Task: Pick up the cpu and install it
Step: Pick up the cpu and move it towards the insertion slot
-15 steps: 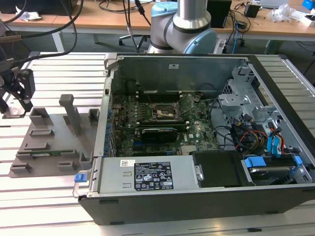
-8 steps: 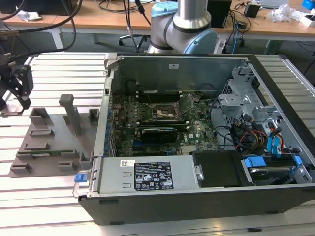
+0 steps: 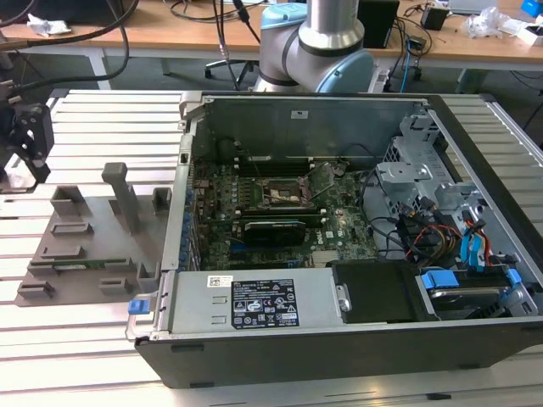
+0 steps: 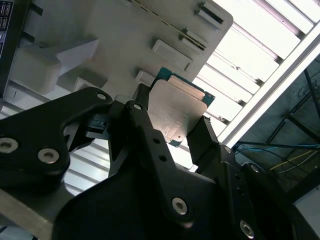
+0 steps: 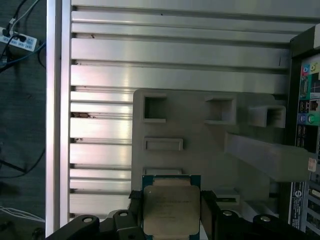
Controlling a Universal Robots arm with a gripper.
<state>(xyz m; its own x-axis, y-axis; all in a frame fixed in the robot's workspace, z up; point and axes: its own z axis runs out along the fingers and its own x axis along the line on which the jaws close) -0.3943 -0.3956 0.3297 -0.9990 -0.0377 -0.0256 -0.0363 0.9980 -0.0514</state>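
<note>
Fingers [image 4: 202,140] hide two edges of the cpu [image 4: 172,110] in the second wrist view

- In the exterior view, even light is falling on the slatted table [image 3: 93,339], and the computer case [image 3: 339,339] interior is lying shaded.
- In the second wrist view, glare is washing out the slats, leaving the gripper [image 4: 172,120] dark.
- The cpu [image 4: 172,107] is catching a pale sheen.

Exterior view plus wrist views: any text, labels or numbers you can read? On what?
PSU label: printed lines and marks, too small to read.
small sticker next to it: too small to read.
case-wall sticker: blurred, unreadable.
cpu lid, held in the pincer: faint marking, not legible.
No text can be quoted.
</note>
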